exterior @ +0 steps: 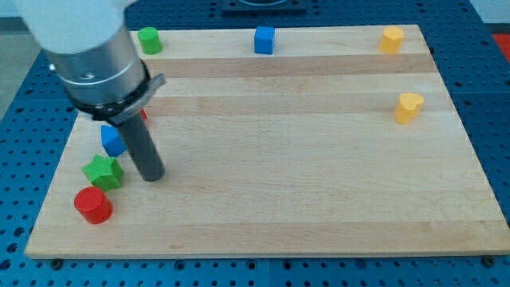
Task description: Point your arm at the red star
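Item list, wooden board (303, 159) on blue perforated table (486, 96).

Arm: grey cylindrical body (96, 60) entering from the view's top left, ending in a straight dark rod. My tip (152, 177) rests on the board at the view's lower left. There are no jaws on this tool, so nothing is gripped or carried; the rod simply stands bare, with open wood around its lower end.

Red star (143, 114): only a thin red sliver shows at the edge of the arm's collar, above and just to the view's right of the rod's upper end; its shape cannot be made out, as the arm covers nearly all of it.

Blue block (112, 141): left of the rod, partly hidden by the arm, shape unclear.

Green star (103, 171): near the tip, to its left, apart from it.

Red cylinder (93, 205): below the green star, close to it, near the board's lower left corner.

Green cylinder (149, 40): top edge, beside the arm body.

Blue cube (264, 40): top edge, middle.

Yellow block (391, 39): top right corner, several-sided.

Yellow heart-like block (409, 108): right side, below the other yellow one, well apart from it.
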Tool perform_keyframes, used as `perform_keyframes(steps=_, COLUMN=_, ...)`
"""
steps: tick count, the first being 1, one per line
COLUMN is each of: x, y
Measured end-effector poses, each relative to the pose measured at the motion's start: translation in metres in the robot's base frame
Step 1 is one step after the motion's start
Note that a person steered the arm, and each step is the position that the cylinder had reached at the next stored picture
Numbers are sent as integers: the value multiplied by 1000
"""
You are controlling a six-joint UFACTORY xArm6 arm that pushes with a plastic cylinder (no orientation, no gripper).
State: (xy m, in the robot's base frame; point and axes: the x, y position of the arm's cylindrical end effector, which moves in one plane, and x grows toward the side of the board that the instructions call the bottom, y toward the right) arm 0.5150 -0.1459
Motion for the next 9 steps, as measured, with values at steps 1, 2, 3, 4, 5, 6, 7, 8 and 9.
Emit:
perform_keyframes(steps=1, x=0, y=17)
perform_keyframes(steps=2, x=-4, y=17)
perform_keyframes(steps=3, x=-22, y=17)
perform_keyframes(steps=4, x=-40, y=17)
perform_keyframes(steps=5, x=-60, y=17)
perform_keyframes(steps=6, x=-77, y=17)
perform_keyframes(steps=7, x=-81, y=17)
perform_keyframes(steps=8, x=-81, y=17)
perform_keyframes(steps=9, x=-81, y=8)
